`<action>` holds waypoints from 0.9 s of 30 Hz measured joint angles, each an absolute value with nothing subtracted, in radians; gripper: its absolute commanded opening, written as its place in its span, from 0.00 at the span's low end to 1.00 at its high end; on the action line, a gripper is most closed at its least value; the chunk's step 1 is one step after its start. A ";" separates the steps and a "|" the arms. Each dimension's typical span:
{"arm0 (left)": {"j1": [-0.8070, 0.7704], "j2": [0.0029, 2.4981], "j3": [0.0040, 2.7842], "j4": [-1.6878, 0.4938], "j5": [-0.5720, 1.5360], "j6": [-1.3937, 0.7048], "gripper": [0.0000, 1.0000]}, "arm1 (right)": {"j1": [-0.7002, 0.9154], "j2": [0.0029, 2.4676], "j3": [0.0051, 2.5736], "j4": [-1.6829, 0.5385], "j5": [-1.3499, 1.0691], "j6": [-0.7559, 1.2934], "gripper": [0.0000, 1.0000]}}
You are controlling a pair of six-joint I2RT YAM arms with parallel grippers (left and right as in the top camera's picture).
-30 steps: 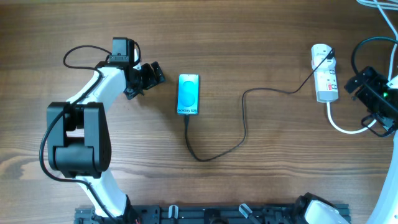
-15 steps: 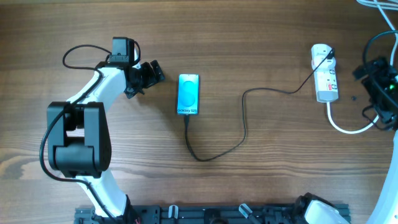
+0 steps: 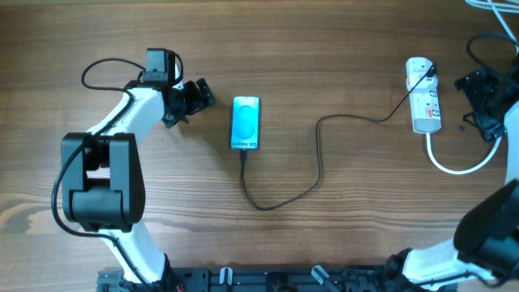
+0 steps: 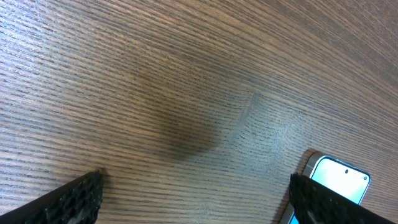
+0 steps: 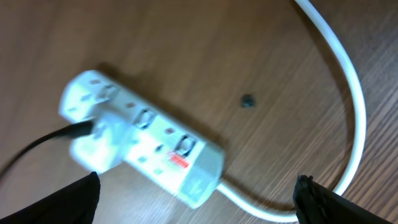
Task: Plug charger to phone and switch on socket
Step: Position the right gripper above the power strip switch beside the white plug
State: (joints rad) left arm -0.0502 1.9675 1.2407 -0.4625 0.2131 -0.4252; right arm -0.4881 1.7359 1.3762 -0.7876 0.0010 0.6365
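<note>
Reading roughly "Galaxy S25", phone (image 3: 246, 122), red-marked socket (image 3: 424, 96)

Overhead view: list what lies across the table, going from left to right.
Open left gripper → small teal-screened smartphone with black border → thin black charger cable → white oblong power strip → open right gripper.

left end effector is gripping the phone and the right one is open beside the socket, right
No. The left end effector is open and apart from the phone; the overhead view shows the gap. The right end effector is open beside the socket.
</note>
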 measured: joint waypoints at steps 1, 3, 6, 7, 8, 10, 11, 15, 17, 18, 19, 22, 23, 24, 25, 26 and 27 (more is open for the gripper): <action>-0.050 1.967 1.241 -0.463 0.213 -0.425 1.00 | -0.500 1.753 1.376 -0.782 0.001 0.644 1.00; -0.050 1.967 1.241 -0.463 0.213 -0.425 1.00 | -0.517 1.783 1.376 -0.773 0.002 0.659 1.00; -0.050 1.967 1.241 -0.463 0.213 -0.425 1.00 | -0.524 1.839 1.376 -0.755 0.001 0.670 1.00; -0.050 1.967 1.241 -0.463 0.213 -0.425 1.00 | -0.524 1.861 1.376 -0.750 0.001 0.670 1.00; -0.050 1.967 1.241 -0.463 0.213 -0.425 1.00 | -0.524 1.890 1.376 -0.737 0.001 0.670 1.00; -0.050 1.967 1.241 -0.463 0.213 -0.425 1.00 | -0.524 1.952 1.376 -0.717 0.001 0.673 1.00; -0.050 1.967 1.241 -0.463 0.213 -0.425 1.00 | -0.524 1.978 1.376 -0.712 0.001 0.674 1.00; -0.050 1.967 1.241 -0.463 0.213 -0.425 1.00 | -0.524 2.038 1.376 -0.698 -0.016 0.674 1.00; -0.050 1.967 1.241 -0.463 0.213 -0.425 1.00 | -0.524 2.039 1.376 -0.697 -0.019 0.677 1.00; -0.050 1.967 1.241 -0.463 0.213 -0.425 1.00 | -0.524 2.039 1.376 -0.696 -0.019 0.677 1.00; -0.050 1.967 1.241 -0.463 0.213 -0.425 1.00 | -0.524 2.039 1.376 -0.695 -0.019 0.677 1.00; -0.050 1.967 1.241 -0.463 0.213 -0.425 1.00 | -0.524 2.040 1.376 -0.676 -0.021 0.677 1.00; -0.050 1.967 1.241 -0.463 0.213 -0.425 1.00 | -0.524 2.041 1.376 -0.673 -0.021 0.677 1.00; -0.050 1.967 1.241 -0.463 0.213 -0.425 1.00 | -0.524 2.041 1.376 -0.672 -0.021 0.677 1.00; -0.050 1.967 1.241 -0.463 0.213 -0.425 1.00 | -0.524 2.042 1.376 -0.671 -0.021 0.677 1.00; -0.050 1.967 1.241 -0.463 0.213 -0.425 1.00 | -0.524 2.042 1.376 -0.668 -0.021 0.678 1.00; -0.050 1.967 1.241 -0.463 0.213 -0.425 1.00 | -0.524 2.042 1.376 -0.661 -0.022 0.678 1.00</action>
State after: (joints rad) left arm -0.0502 1.9675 1.2407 -0.4625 0.2131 -0.4252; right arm -0.5236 2.0422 1.3762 -0.6605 -0.0216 0.6777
